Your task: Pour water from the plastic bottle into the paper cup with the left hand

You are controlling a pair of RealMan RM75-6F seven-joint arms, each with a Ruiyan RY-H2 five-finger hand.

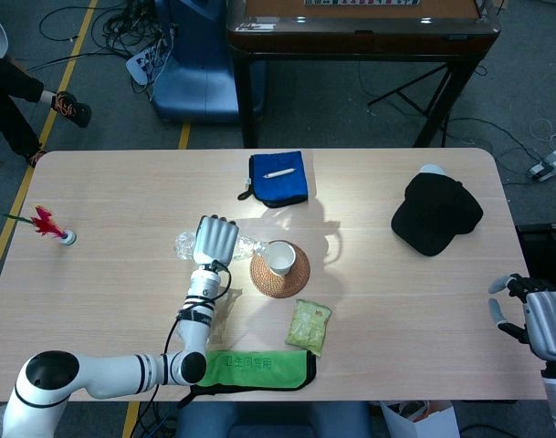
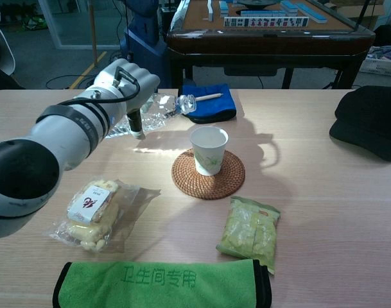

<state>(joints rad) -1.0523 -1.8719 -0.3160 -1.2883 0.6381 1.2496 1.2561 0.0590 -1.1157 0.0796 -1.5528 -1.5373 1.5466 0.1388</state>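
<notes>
My left hand [image 1: 215, 241] [image 2: 126, 86] grips a clear plastic bottle [image 2: 158, 109] [image 1: 188, 243], held above the table and tipped almost on its side. The bottle's open neck [image 2: 185, 101] points right, toward a white paper cup [image 2: 208, 150] [image 1: 279, 257] and just above its left rim. The cup stands upright on a round woven coaster [image 2: 208, 174]. No stream of water shows between them. My right hand [image 1: 533, 315] hangs off the table's right edge, fingers apart and empty.
A blue pouch with a pen [image 2: 207, 102] lies behind the cup. A black cap [image 2: 370, 120] sits at the right. In front lie a snack bag [image 2: 92, 215], a green packet [image 2: 250, 231] and a green cloth [image 2: 162, 283]. A red flower [image 1: 47, 224] stands far left.
</notes>
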